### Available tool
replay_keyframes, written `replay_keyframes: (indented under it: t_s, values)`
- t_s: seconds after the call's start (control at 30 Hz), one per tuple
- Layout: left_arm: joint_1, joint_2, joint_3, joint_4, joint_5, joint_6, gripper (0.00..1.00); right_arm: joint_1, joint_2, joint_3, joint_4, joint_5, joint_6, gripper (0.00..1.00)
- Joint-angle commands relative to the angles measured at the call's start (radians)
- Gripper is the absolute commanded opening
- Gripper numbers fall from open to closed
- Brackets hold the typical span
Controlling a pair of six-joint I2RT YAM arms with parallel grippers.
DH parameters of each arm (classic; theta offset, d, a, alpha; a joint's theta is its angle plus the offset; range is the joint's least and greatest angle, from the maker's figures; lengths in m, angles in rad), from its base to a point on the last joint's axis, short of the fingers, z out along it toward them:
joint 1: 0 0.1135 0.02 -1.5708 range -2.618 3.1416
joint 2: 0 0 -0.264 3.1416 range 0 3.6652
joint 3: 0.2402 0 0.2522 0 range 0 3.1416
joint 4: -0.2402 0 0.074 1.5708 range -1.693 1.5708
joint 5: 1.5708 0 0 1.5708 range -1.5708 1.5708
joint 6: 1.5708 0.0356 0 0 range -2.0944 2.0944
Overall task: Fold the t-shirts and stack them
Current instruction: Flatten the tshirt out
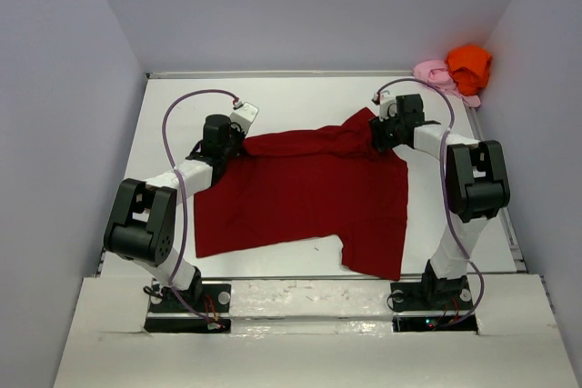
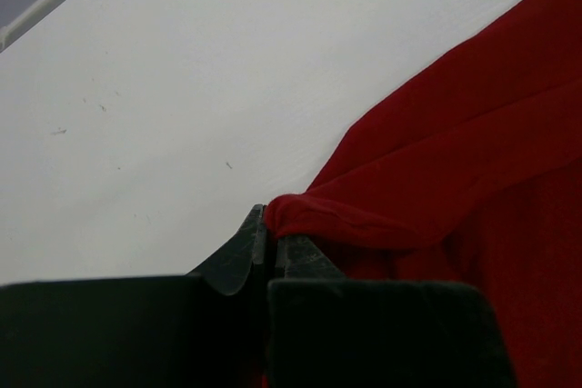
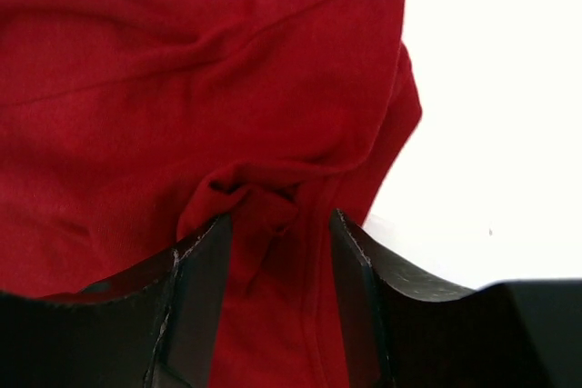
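Now, dark red t-shirt: it lies spread in the middle of the white surface, mostly flat. One sleeve reaches toward the near edge and the far edge is a little wrinkled.
Left tool: it is at the far left corner of this shirt. In the left wrist view the left tool is closed, and a small roll of red cloth is pinched between its tips.
Right tool: it is at the far right part of the shirt, near the collar. In the right wrist view the right tool has its fingers apart. A pucker of the cloth stands between them, not yet pinched.
Orange t-shirt and pink t-shirt: they are bunched together in the far right corner, well apart from the red one.
Step in hand: I judge it is taking both far corners for the first fold.
How to do it well: the right side should close fully on the pucker before any lift. Then both arms should rise together and carry the edge evenly toward the near hem.
Risk: a thin pinch may slip, and the fold would become skew.
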Motion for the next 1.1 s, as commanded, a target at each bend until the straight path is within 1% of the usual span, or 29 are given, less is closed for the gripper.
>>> replay_keyframes:
  t_s: [0.0,0.3,0.4,0.47,0.5,0.63,0.73,0.87,1.0,1.07]
  values:
    - [-0.007,-0.017,0.036,0.02,0.002,0.002,0.0,0.002,0.037,0.058,0.037,-0.039,0.001,0.53]
    - [-0.007,-0.006,0.044,0.017,0.002,0.002,0.0,0.002,0.053,0.075,0.034,-0.059,0.009,0.51]
    - [-0.007,-0.003,0.044,0.015,0.003,0.002,0.0,0.002,0.059,0.08,0.034,-0.067,0.012,0.48]
    - [-0.005,-0.003,0.043,0.015,0.002,0.002,0.0,0.002,0.063,0.083,0.032,-0.071,0.013,0.44]
    - [-0.005,0.0,0.044,0.015,0.002,0.002,0.0,0.002,0.065,0.084,0.031,-0.074,0.016,0.4]
    - [-0.005,-0.003,0.044,0.015,0.003,0.002,0.0,0.002,0.068,0.086,0.029,-0.079,0.018,0.35]
    - [-0.007,-0.005,0.046,0.014,0.002,0.002,0.0,0.002,0.07,0.086,0.025,-0.073,0.018,0.36]
    - [-0.007,-0.011,0.046,0.01,0.005,0.001,0.0,0.002,0.073,0.088,0.015,-0.07,0.022,0.46]
    - [-0.005,-0.015,0.046,0.007,0.008,-0.001,0.0,0.002,0.073,0.086,0.011,-0.065,0.024,0.5]
    - [-0.007,-0.017,0.044,0.006,0.01,-0.001,0.0,0.002,0.073,0.088,0.009,-0.06,0.022,0.5]
